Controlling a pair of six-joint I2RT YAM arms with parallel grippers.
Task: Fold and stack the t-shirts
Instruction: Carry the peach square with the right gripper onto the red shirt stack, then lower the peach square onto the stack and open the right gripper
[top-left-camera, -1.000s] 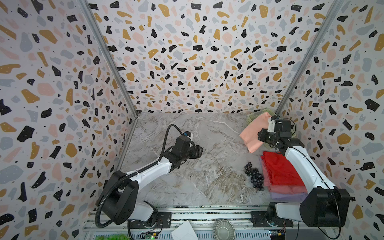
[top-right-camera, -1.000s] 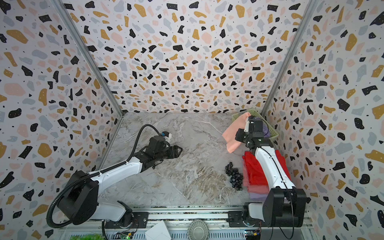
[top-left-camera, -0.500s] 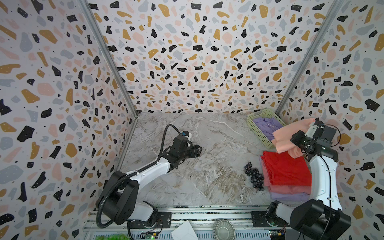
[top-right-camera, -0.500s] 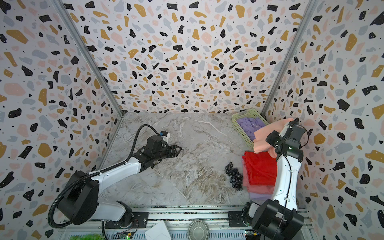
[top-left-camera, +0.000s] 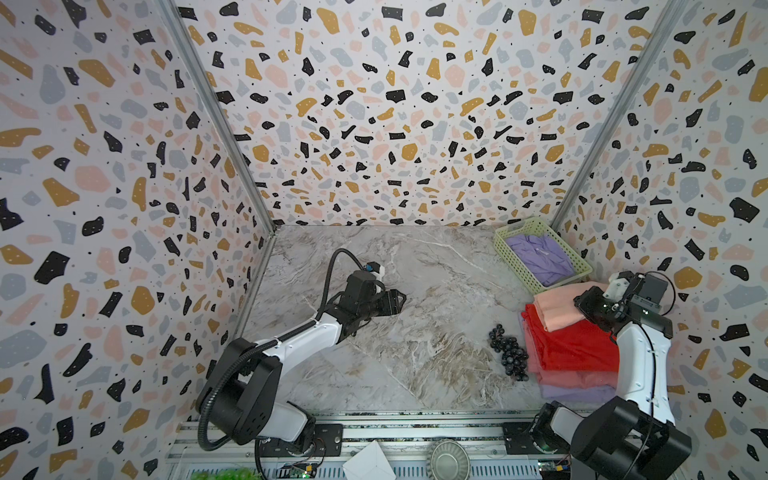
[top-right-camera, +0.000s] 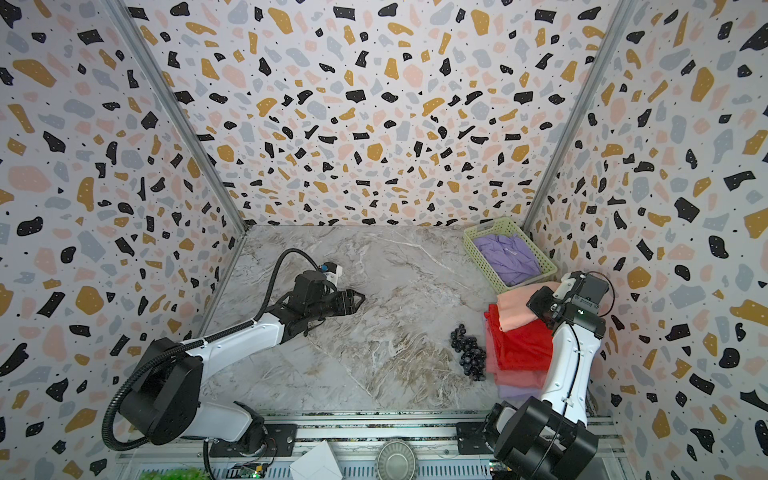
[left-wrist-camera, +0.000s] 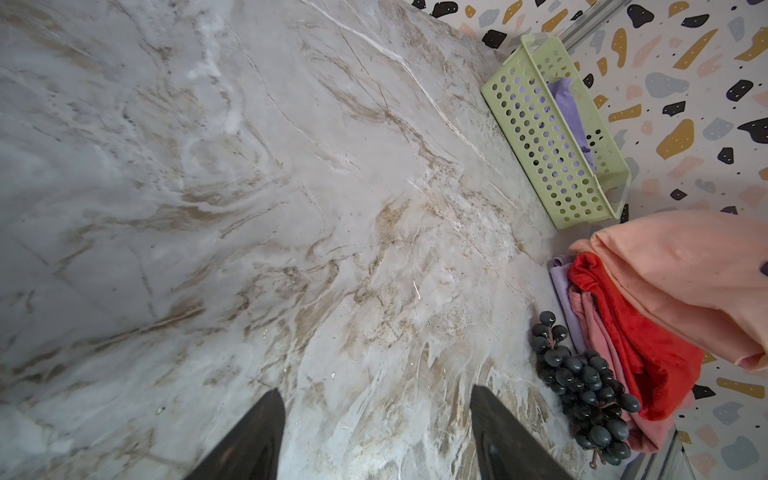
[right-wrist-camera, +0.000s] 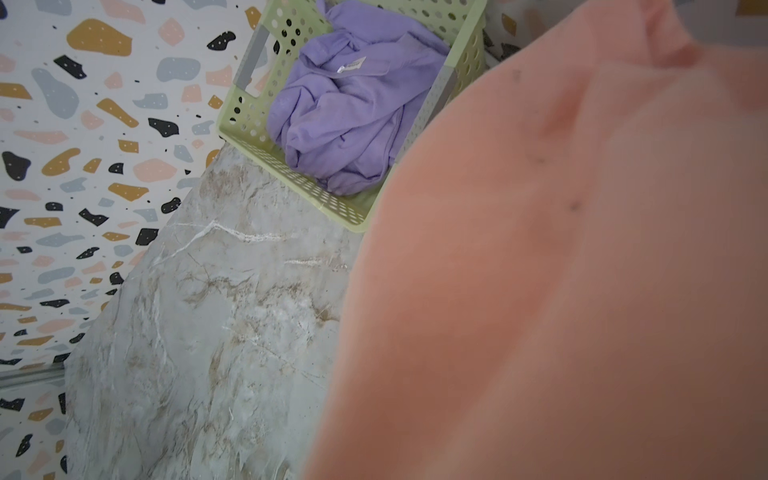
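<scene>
Peach t-shirt, folded, is resting over the upper end of the red t-shirt topping the stack at the right edge of both top views; placing it appears to be the step in hand. The right jaws are still holding the cloth. The left jaws are standing wide apart, empty, over the bench at mid-frame. Before release, the peach edges are best being squared to the stack and kept clear of the grapes.
</scene>
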